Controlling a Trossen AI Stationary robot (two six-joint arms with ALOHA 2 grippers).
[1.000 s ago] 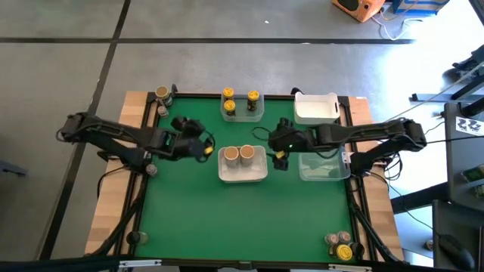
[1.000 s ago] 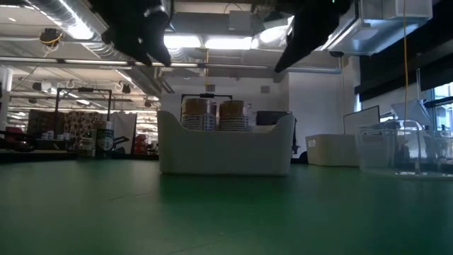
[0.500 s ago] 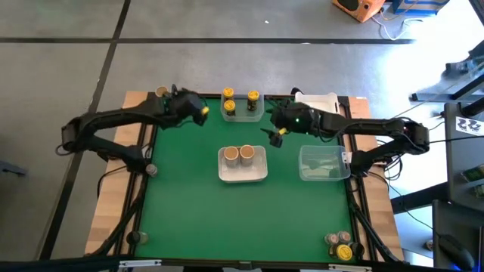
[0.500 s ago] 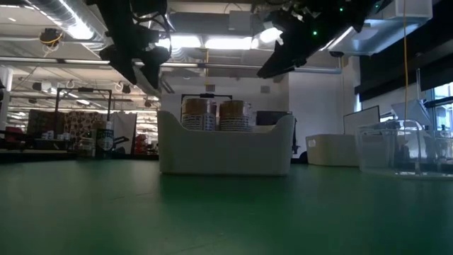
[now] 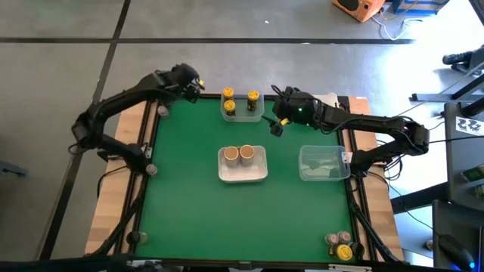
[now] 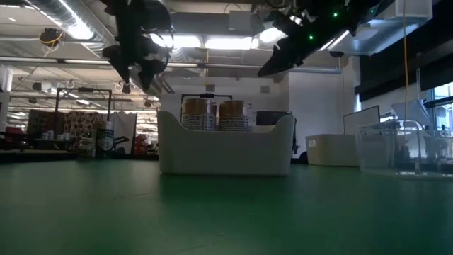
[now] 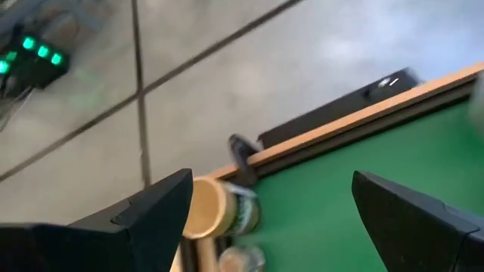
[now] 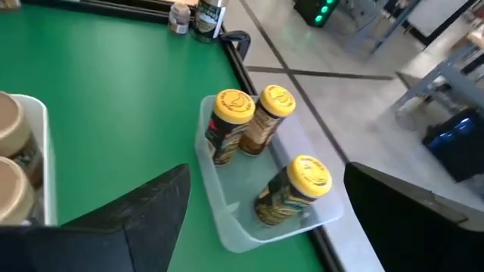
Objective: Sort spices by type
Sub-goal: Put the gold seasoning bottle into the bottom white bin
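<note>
Left end effector [image 5: 189, 80] spread wide, empty, above a tan-capped jar [image 7: 215, 214] at the counter [image 5: 197, 204] corner. Right end effector [image 8: 261, 208] likewise wide, beside three yellow-capped jars [image 8: 234, 125]. Jars probably rigid, light, smooth; grip mid-body.

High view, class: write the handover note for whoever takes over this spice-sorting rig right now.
Left gripper: open, holding nothing, above the table's far-left corner, near a tan-capped jar on the wooden edge.
Right gripper: open, holding nothing, beside the clear tub at the far edge.
Done: three yellow-capped jars are in that clear tub; two tan-capped jars are in the white tub at the centre.
Left: the corner jar and the loose jars at the near-right corner. A second clear tub sits on the right.
</note>
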